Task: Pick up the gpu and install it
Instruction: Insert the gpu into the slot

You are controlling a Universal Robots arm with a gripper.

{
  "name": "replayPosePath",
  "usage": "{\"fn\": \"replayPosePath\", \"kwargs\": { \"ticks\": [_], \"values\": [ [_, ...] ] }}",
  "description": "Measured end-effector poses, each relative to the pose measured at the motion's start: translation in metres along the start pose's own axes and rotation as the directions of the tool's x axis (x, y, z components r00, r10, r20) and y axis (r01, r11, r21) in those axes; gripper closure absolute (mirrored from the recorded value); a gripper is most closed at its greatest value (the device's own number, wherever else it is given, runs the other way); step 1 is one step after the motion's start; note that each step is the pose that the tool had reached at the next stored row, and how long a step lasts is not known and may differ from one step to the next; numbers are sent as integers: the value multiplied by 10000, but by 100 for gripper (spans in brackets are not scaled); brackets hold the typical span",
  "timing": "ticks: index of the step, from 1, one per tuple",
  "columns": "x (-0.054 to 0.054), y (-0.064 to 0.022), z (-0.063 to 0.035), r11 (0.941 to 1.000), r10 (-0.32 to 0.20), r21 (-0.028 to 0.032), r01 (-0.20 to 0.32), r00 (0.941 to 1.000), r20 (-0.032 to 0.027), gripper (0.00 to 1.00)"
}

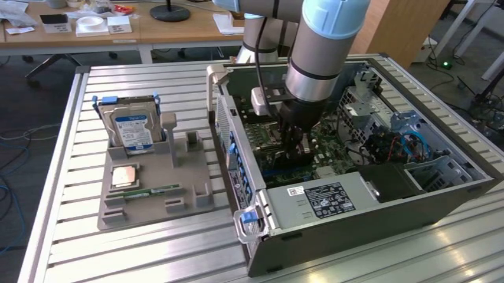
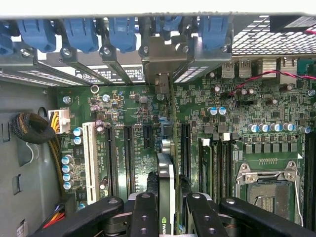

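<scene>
My gripper (image 1: 297, 152) reaches down into the open computer case (image 1: 236, 127), low over the green motherboard (image 1: 277, 154). In the wrist view the gripper (image 2: 170, 219) is shut on the gpu (image 2: 167, 185), a thin black card seen edge-on between the black fingers (image 2: 144, 217). The card stands upright and runs along an expansion slot toward the case's rear wall. Its silver bracket (image 2: 160, 57) sits at the slot openings under the blue latches (image 2: 121, 32). Whether the card's edge is fully down in the slot is hidden.
A grey holder (image 1: 150, 203) on the slatted table at the exterior view's left carries a silver hard drive (image 1: 132, 131), a copper-coloured chip (image 1: 124, 175) and a green memory stick (image 1: 151, 191). Inside the case are the power supply (image 1: 331, 197), cables (image 1: 398, 144) and the CPU socket (image 2: 269, 185).
</scene>
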State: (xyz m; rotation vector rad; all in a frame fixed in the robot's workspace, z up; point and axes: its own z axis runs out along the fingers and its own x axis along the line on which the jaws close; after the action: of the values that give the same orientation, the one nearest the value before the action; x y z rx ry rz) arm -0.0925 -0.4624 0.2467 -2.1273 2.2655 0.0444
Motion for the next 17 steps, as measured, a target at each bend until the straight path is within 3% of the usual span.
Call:
{"fn": "replayPosePath", "kwargs": {
  "ticks": [17],
  "values": [
    [1, 10, 8, 10000, 4, -3, -4, 10000, -1, 73]
  ]
}}
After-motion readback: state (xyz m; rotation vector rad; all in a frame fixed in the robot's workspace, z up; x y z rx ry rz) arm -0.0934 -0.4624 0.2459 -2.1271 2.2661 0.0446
